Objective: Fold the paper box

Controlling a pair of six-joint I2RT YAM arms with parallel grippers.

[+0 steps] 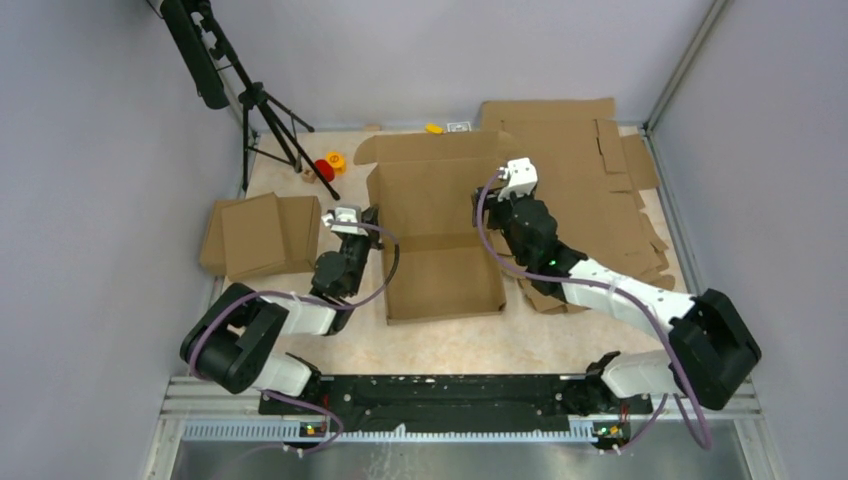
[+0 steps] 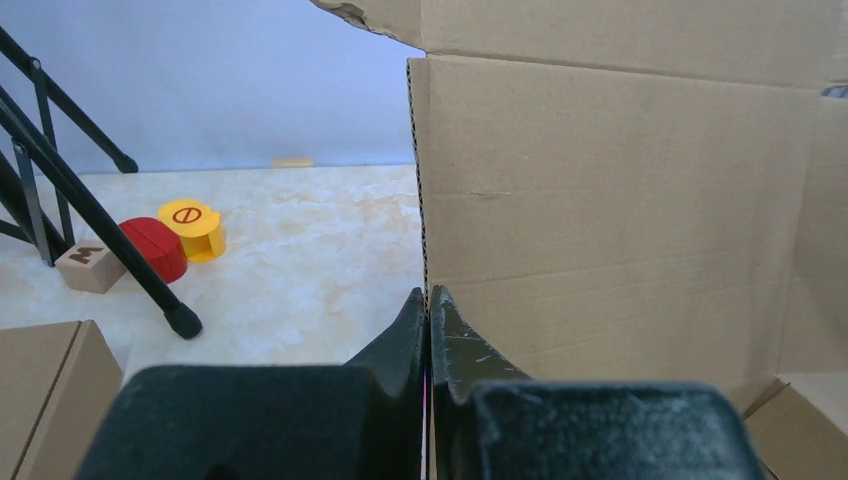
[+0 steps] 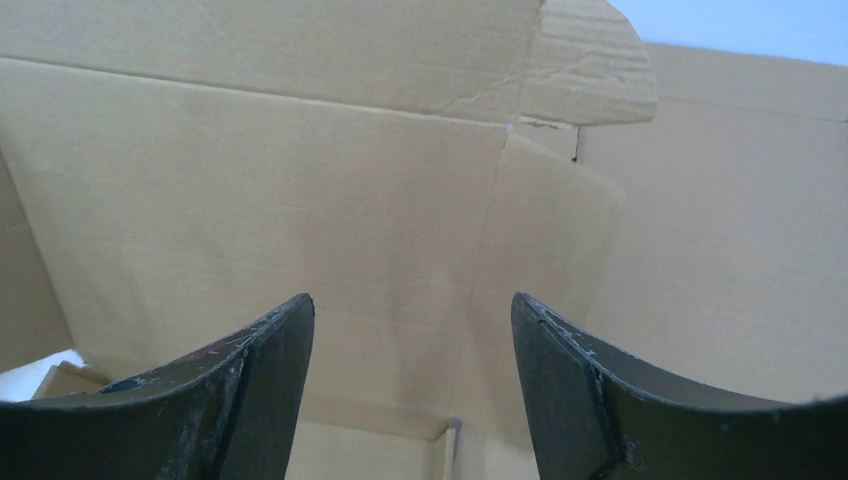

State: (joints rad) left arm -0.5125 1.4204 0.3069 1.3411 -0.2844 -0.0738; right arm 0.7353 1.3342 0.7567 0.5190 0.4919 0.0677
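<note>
Two wrist views show you what the top hides: left end effector point(image 2: 428, 295) closed at the paper box point(image 1: 440, 280) edge, right end effector point(image 3: 410, 305) open, empty. Box lies just left of the sheet pile point(image 1: 590, 180), lengthwise near-to-far, mouth up.

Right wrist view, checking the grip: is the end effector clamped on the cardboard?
No, the right end effector shows its fingers wide apart, nothing between them, the paper box wall beyond.

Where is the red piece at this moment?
In the top view, the red piece lies at the far left of the table, touching the yellow piece, beside a tripod leg and left of the paper box.
</note>
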